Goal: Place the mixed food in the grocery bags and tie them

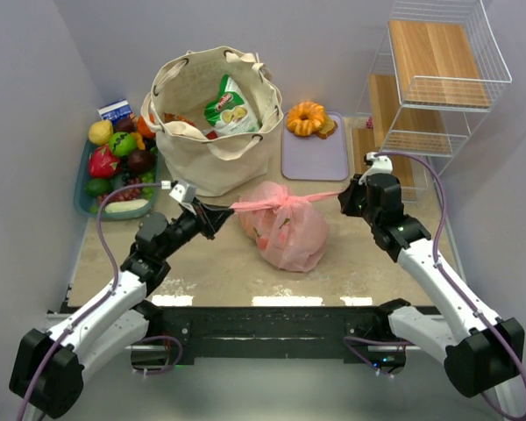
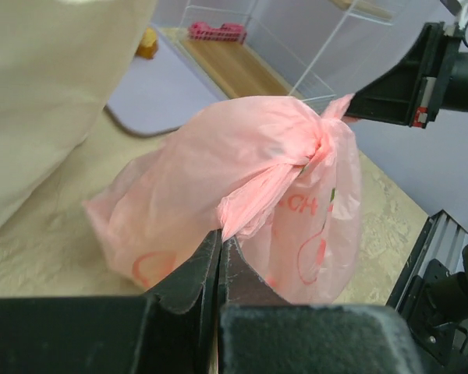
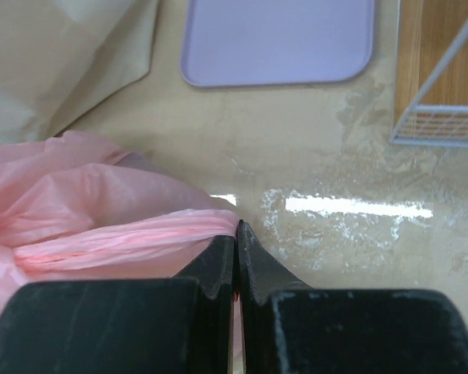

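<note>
The pink plastic bag (image 1: 285,232) lies at the table's middle, its two handles crossed into a knot (image 1: 285,199) on top. My left gripper (image 1: 221,210) is shut on the bag's left handle strand (image 2: 253,204). My right gripper (image 1: 344,198) is shut on the right handle strand (image 3: 132,238). Both strands are pulled taut sideways. The cream canvas tote (image 1: 212,114) stands behind, open, with a green snack packet (image 1: 231,107) inside. An orange ring-shaped cake (image 1: 306,117) sits on the lilac board (image 1: 316,149).
A teal tray of toy fruit (image 1: 114,158) stands at the left by the tote. A white wire rack with wooden shelves (image 1: 430,79) stands at the back right, close behind my right gripper.
</note>
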`<state>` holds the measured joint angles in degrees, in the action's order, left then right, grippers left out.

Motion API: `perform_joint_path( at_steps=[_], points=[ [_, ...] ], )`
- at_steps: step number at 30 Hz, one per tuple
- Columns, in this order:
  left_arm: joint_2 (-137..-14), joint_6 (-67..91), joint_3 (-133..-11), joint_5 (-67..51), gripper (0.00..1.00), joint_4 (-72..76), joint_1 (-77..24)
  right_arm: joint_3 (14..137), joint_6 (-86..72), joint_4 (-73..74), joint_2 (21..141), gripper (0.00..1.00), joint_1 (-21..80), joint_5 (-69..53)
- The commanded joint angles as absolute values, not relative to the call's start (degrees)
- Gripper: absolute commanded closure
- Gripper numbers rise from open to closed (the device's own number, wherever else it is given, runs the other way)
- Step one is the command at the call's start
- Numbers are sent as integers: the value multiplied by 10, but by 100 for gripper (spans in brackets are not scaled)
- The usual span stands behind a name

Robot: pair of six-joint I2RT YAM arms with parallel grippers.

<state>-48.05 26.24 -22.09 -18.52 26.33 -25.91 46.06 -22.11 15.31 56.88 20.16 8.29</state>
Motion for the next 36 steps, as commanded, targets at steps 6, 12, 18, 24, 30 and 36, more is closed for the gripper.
perform_joint_path(
  at_steps=[6, 12, 18, 24, 30, 36],
  points=[
    [-416, 361, -140, -62, 100, 213, -146, 389, -279, 91, 548, 100, 52, 112],
    [-413, 388, -113, -80, 100, 222, -107, 360, -280, 80, 527, 100, 24, 114],
    [-420, 394, -113, -95, 100, 226, -92, 355, -275, 78, 525, 100, 18, 113],
    [-411, 388, -113, -106, 100, 219, -78, 355, -264, 76, 519, 100, 11, 99],
    [-413, 325, -192, -118, 89, 139, -78, 382, -182, 81, 493, 77, 11, 2],
    [-409, 275, -297, -120, 31, 34, -79, 393, -163, 48, 475, 20, 14, -142]
  ],
)
